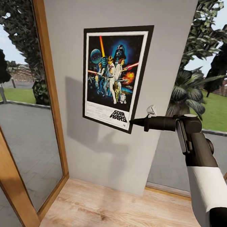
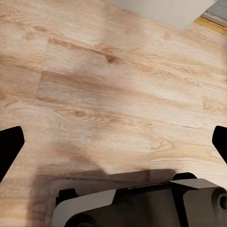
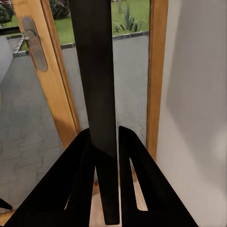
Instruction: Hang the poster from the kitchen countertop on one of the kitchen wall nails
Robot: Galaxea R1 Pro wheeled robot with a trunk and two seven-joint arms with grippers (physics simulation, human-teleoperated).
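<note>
The poster [image 1: 114, 76] sits raised in front of the grey wall [image 1: 100, 160], so pickup is done. The right gripper [image 1: 131, 121] grips its lower corner with clenched fingers; it does not hang on a nail. The left gripper [image 2: 113, 142] hangs with fingers spread above the wood floor [image 2: 113, 85].

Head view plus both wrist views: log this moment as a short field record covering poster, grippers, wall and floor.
poster: framed Star Wars poster, black frame, white border, tilted slightly, held out in front of the wall
wall: plain light-grey panel between wood-framed glass panes
right gripper: black right gripper shut on the poster's lower right corner; the frame edge runs between its fingers
left gripper: left gripper open, holding nothing, pointing down at the floor
floor: pale wood planks
nail: poster not hung on one
</note>
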